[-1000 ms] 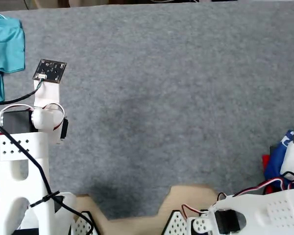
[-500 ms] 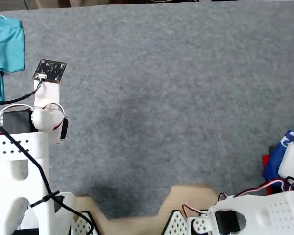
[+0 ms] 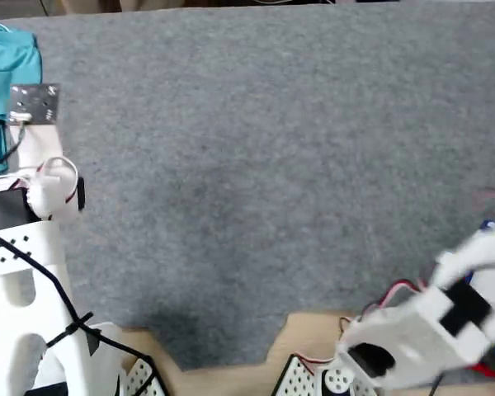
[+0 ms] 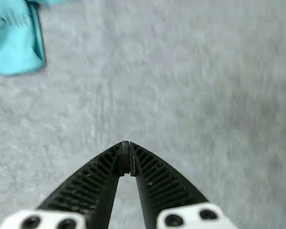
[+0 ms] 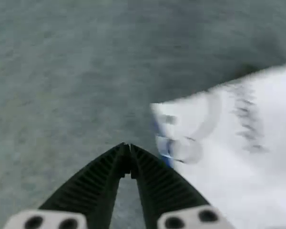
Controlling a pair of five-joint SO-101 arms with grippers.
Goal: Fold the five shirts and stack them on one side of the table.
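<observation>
Beside the white shirt (image 5: 238, 157), the right gripper (image 5: 127, 160) has jaws closed (empty) — so has the left gripper (image 4: 125, 157); fetching step, I judge: open, then pinch cloth.

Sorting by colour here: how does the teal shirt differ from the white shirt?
The teal shirt is turquoise; the white shirt is white with dark markings. The teal shirt lies just to the left of the left gripper, while the white shirt lies close beside the right gripper. The teal shirt rests on the grey table cover, the white shirt on top of other shirts, both ungripped.
</observation>
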